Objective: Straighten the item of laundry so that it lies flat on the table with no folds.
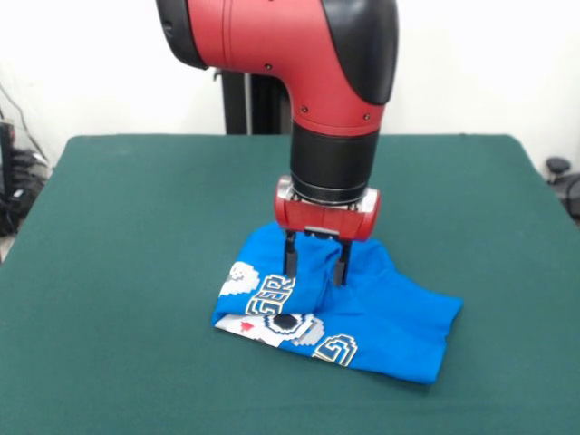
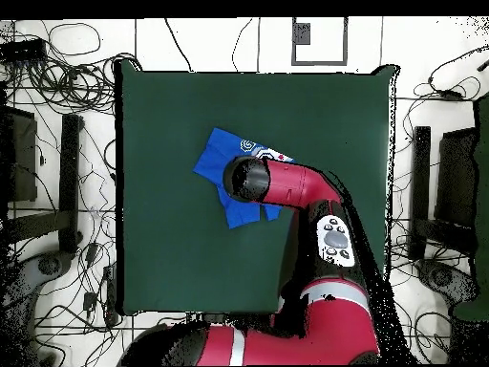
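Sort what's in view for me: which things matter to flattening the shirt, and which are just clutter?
Job:
- blue T-shirt, crumpled
- green table
- gripper, fingers down on the shirt

Lying about:
- cables on the floor beside the table
- stands at the sides

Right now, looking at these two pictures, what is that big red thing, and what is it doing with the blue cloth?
The red thing is a robot arm. One picture faces it across the table; the other looks straight down from above. On the green table lies a crumpled blue T-shirt with a pixel picture on it. The gripper, the arm's two-fingered hand, is down on the shirt with a ridge of blue cloth between its fingers; it is open, not pinching it. From above, the arm hides part of the shirt.
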Controlling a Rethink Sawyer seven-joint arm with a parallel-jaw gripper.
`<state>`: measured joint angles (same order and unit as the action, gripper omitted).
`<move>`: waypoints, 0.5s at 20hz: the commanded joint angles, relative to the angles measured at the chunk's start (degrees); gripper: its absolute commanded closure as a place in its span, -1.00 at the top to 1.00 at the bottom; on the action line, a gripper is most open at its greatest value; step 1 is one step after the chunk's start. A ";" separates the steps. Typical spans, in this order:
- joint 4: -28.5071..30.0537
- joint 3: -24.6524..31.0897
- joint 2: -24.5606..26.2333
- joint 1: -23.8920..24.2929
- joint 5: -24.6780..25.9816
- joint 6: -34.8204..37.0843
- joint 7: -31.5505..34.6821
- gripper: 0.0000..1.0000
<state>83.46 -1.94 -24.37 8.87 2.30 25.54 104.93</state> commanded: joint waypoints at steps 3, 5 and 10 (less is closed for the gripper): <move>2.47 4.91 1.66 -2.15 -1.03 3.33 6.28 1.00; 2.48 4.93 1.73 -2.08 -1.00 3.21 6.24 1.00; 2.93 4.97 1.48 -2.05 -0.88 2.98 6.18 1.00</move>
<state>83.46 -1.94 -24.46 8.87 2.31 25.54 104.93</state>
